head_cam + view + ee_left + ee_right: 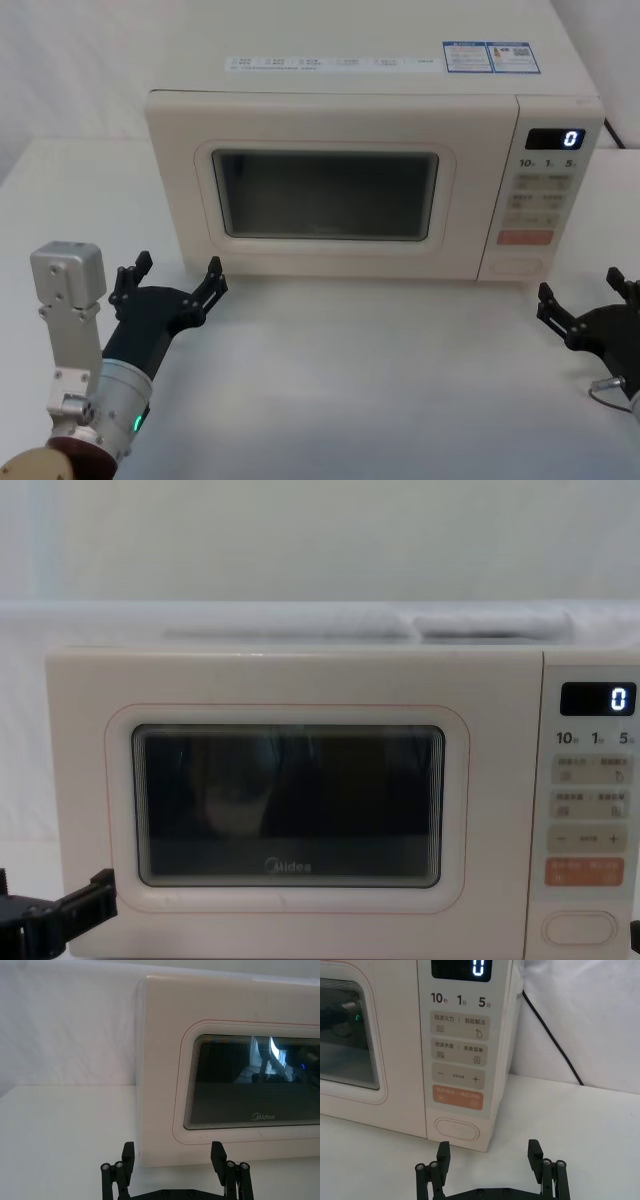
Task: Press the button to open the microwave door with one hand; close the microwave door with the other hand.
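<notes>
The button (pixel 456 1129) sits at the very bottom of the microwave's control panel (pixel 538 205), a plain cream pill just under the orange key (pixel 458 1099). In the head view it shows at the lower right corner of the oven front (pixel 518 268). The display (pixel 556 139) above reads 0.

The right gripper (pixel 490 1156) hangs in front of that corner, low over the white table (pixel 360 380), apart from the panel. From its own wrist camera the button lies just ahead, nearer the one finger than the other, with a strip of bare table between. Its fingers (pixel 443 1152) are spread wide and hold nothing. In the head view the same gripper (pixel 585 300) stands at the right edge, a little to the right of the button and nearer the robot.

The microwave door (pixel 325 195) is flush with the oven front, its dark window (pixel 288 805) closed against the frame, the Midea logo (pixel 262 1117) low on the glass. The pinkish outline runs around the window.

The left gripper (pixel 170 275) is down by the door's lower left corner, close to it but not touching. Its fingers (pixel 128 1153) too are spread wide and empty, the door's bottom left corner showing between them from the wrist camera. The silver wrist (pixel 112 395) behind it carries a green light. In the chest view one black finger (pixel 85 905) pokes in at the lower left, in front of the door.
</notes>
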